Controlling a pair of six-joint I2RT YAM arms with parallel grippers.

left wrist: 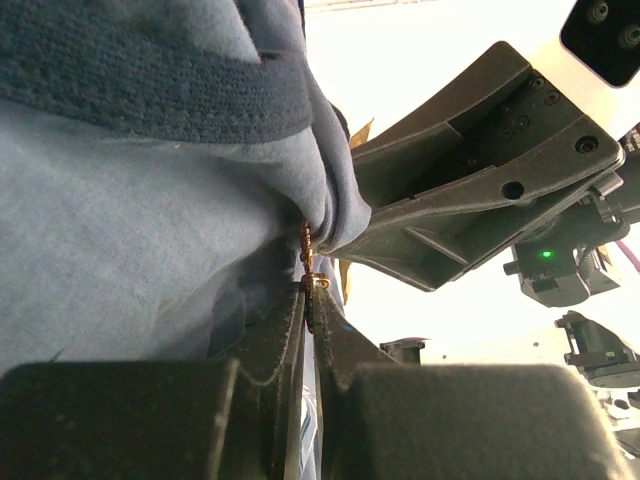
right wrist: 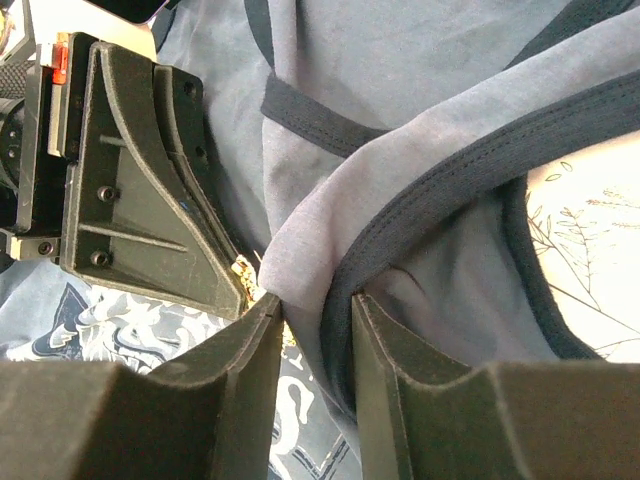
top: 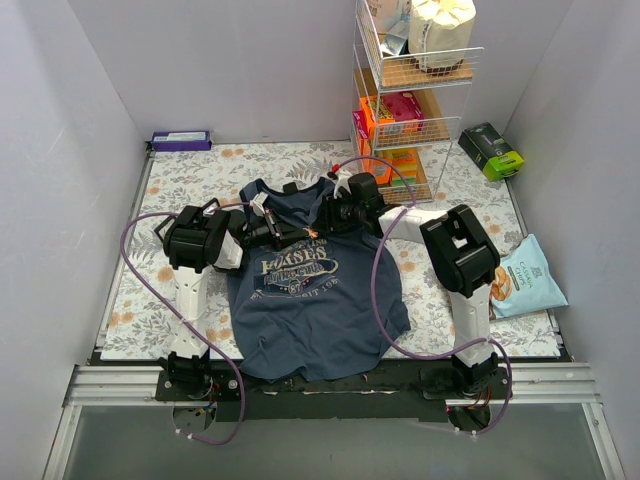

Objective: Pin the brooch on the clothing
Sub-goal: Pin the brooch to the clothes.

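Right gripper [right wrist: 318, 300] astride clothing [right wrist: 400, 150] fold; left gripper [left wrist: 309, 292], brooch [left wrist: 306, 248], rack [top: 440, 125] beyond.

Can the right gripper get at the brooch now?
Probably yes: the right gripper straddles a fold of the tank top right beside the brooch, which the left gripper pinches; only fabric lies between.

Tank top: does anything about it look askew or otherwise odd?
Yes. The tank top is not flat: near the neckline a fold is bunched up between the jaws of the right gripper, beside the left gripper, which is shut on the brooch. Nothing looks torn.
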